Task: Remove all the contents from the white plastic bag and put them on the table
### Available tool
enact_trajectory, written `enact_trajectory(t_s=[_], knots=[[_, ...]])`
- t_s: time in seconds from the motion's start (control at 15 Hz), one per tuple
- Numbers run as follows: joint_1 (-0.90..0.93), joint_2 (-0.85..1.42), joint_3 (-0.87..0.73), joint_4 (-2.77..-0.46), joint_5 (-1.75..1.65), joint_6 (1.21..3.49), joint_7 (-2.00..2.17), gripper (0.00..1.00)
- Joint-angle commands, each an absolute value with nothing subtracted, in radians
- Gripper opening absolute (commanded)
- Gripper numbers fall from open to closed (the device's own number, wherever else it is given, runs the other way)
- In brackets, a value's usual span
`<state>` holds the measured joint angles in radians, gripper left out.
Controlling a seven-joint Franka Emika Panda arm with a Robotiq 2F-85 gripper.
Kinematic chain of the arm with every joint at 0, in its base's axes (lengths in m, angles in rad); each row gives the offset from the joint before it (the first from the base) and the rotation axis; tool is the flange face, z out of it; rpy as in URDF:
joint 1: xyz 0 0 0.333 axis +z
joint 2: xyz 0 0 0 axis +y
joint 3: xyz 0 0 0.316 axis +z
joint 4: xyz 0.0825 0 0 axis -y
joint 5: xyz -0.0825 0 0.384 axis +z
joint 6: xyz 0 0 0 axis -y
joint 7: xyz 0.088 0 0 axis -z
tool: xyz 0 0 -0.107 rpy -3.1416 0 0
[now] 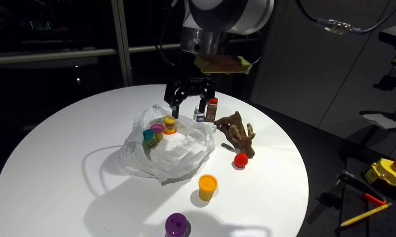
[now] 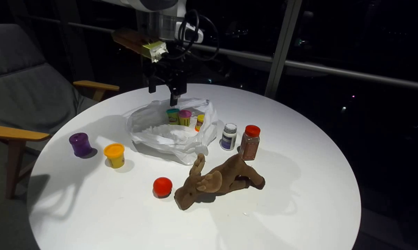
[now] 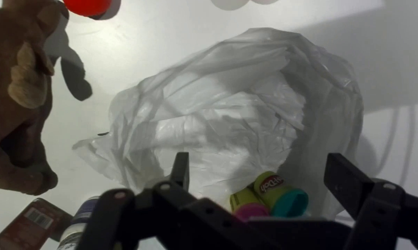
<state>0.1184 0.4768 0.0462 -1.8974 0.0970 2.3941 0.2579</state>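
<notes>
The wrinkled white plastic bag [image 1: 171, 154] lies with its mouth spread on the white table [image 1: 53, 158]. Inside it sit a teal-lidded tub [image 3: 275, 192], a pink-lidded tub [image 3: 245, 203] and a yellow-lidded tub [image 1: 170, 125]; the gripper's body hides the last one in the wrist view. Above the bag's back part my gripper [image 1: 188, 109] hangs with its jaws wide apart and nothing between them. Out on the table are an orange tub [image 2: 115, 156], a purple tub [image 2: 80, 144], a red ball [image 2: 162, 186], a brown plush moose [image 2: 216, 177], a red-capped bottle [image 2: 250, 142] and a white bottle [image 2: 228, 136].
In an exterior view, the two bottles and the moose stand close along one side of the bag. A chair [image 2: 18, 80] with wooden armrests is beside the table. Off the table's edge, a yellow box with a red button [image 1: 390, 172] rests on a dark surface.
</notes>
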Motion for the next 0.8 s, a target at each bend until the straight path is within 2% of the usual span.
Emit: enact_trajectory(t_s=[0.0, 0.73], knots=[[0.123, 0.611, 0.056, -1.736, 0.099, 2.337, 0.235, 1.0], [0.23, 0.875, 0.014, -1.441, -0.101, 2.31, 0.192, 1.0]])
